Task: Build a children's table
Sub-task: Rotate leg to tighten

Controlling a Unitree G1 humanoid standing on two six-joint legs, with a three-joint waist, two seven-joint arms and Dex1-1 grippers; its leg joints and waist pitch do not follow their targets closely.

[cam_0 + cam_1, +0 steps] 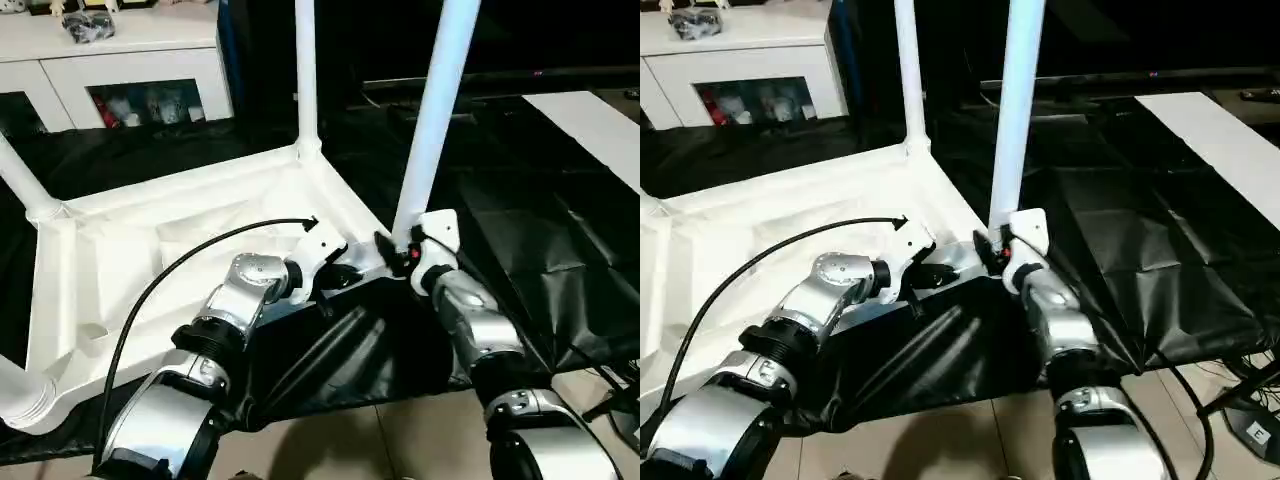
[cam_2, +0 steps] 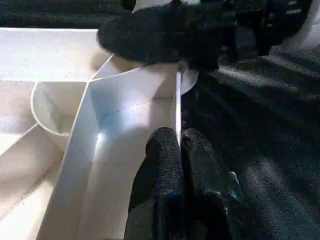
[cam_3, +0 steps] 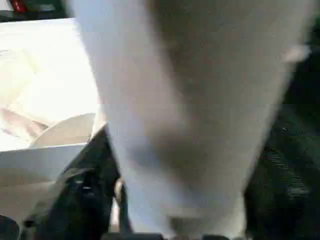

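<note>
Fitting the last leg (image 1: 435,120) into the near corner of the table (image 1: 130,250), which is lying upside down on a black sheet (image 1: 540,250) over the floor (image 1: 400,430). Already seeing other legs (image 1: 305,80) standing up from the far corners, well beyond both claws.

Pinching the thin rim of the table with the left claw (image 2: 178,137), closed tight on it, just beside the corner and nearly touching the right claw (image 1: 405,255). Reaching around the lower end of the leg with the right claw, directly under the long part of the tube. Not being able to tell whether pressing on the leg or loose around it. Not seeing the socket itself either, hidden behind the two claws.

Judging the leg as leaning a little toward the right claw's side, away from the left claw, and therefore probably not seated fully.

For doing this step well:
- Keeping the pinch on the rim firm, so that the light plastic table is not sliding on the smooth sheet while pushing.
- Bringing the leg upright first, in line with the far legs, before pressing down.
- Pressing straight down along the tube, not sideways toward the left claw, because of the risk of jamming at the mouth of the socket.
- Turning the leg slightly while pushing, if sticking.
- Letting go only after checking that the leg is standing alone without tipping.
</note>
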